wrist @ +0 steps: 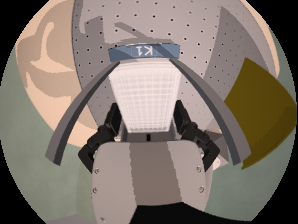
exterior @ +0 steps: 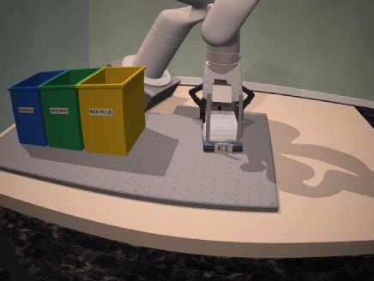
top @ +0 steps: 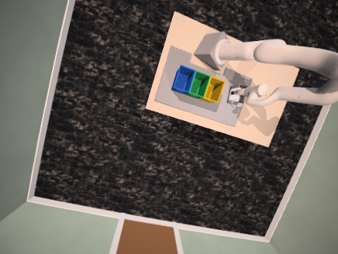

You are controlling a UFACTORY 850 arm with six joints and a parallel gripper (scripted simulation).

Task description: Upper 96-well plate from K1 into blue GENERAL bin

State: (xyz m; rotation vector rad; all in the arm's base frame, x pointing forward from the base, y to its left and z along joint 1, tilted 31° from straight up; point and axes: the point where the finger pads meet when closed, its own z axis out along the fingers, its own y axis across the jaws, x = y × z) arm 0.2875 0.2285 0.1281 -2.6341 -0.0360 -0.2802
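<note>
The stack rack K1 [exterior: 222, 147] stands on the grey perforated mat, right of the bins. The upper white 96-well plate [exterior: 222, 125] lies on top of it and also shows in the wrist view [wrist: 145, 99]. The lower plate is hidden beneath it. My gripper [exterior: 222, 116] is open, straight over the rack, with one finger on each long side of the upper plate; whether they touch it I cannot tell. The blue bin signed GENERAL [exterior: 29, 108] stands at the far left of the row, well away from the gripper. It also shows in the overhead view [top: 183, 79].
The green bin signed RETURNS [exterior: 64, 109] and the yellow bin signed RECYCLE [exterior: 111, 110] stand between the blue bin and the rack. The arm's base [top: 211, 50] sits behind the bins. The grey mat [exterior: 171, 171] lies on a tan table.
</note>
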